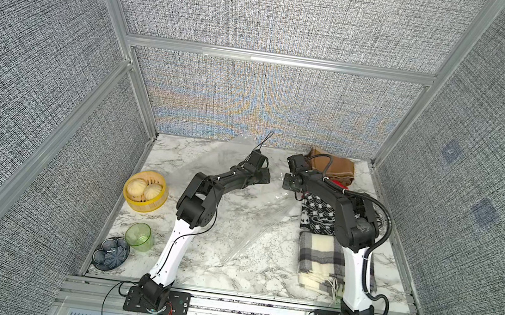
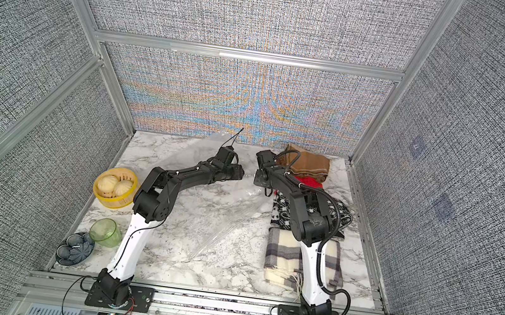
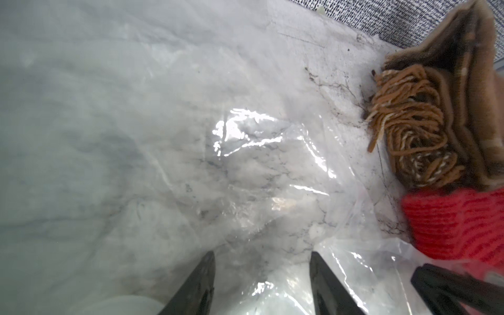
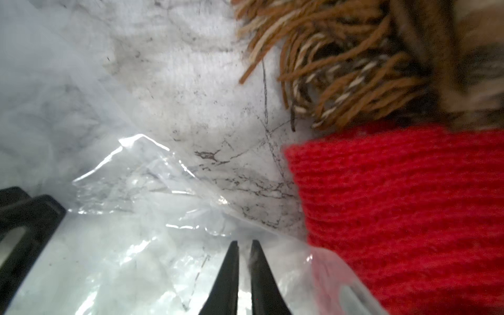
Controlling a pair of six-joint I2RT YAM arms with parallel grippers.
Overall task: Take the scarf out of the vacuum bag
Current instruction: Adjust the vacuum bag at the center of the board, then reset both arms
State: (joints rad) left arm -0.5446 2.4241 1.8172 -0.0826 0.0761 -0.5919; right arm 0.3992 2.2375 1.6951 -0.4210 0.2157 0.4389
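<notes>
Front edge of the marble table (image 1: 196, 270): we see a dark blue flower-shaped dish (image 1: 111, 253) at the left corner, with a green cup (image 1: 138, 236) just beside it, a little further back. On the right a cream-and-grey plaid scarf (image 1: 319, 256) lies folded, and the right arm (image 1: 357, 271) passes over it.

The vacuum bag (image 1: 264, 222) lies mid-table between the two arms. It runs diagonally from a near corner out toward the back wall (image 1: 267, 107), and its far end stands up off the marble. Through the film we make out marble only.

Further back on the left is a yellow basket (image 1: 141, 208) holding two buns (image 1: 136, 186), well apart from the bag. On the right a black-and-white patterned scarf (image 1: 316, 214) sits behind the plaid one, partly under the right arm.

Both arms reach in over the bag's far half, tips facing each other, near but apart. On the left gripper (image 3: 261, 253) the jaws stand wide apart, with crinkled film below them. On the right gripper (image 4: 245, 242) the jaws are nearly together, with a thin slit between. Film lies around the tips; we cannot tell whether it is pinched.

The red scarf (image 4: 395, 204) sits just beside the bag's edge by the right gripper, and a flap of film overlaps its near corner. A brown fringed scarf (image 1: 334, 169) touches it from behind, at the back right, close to the wall.
</notes>
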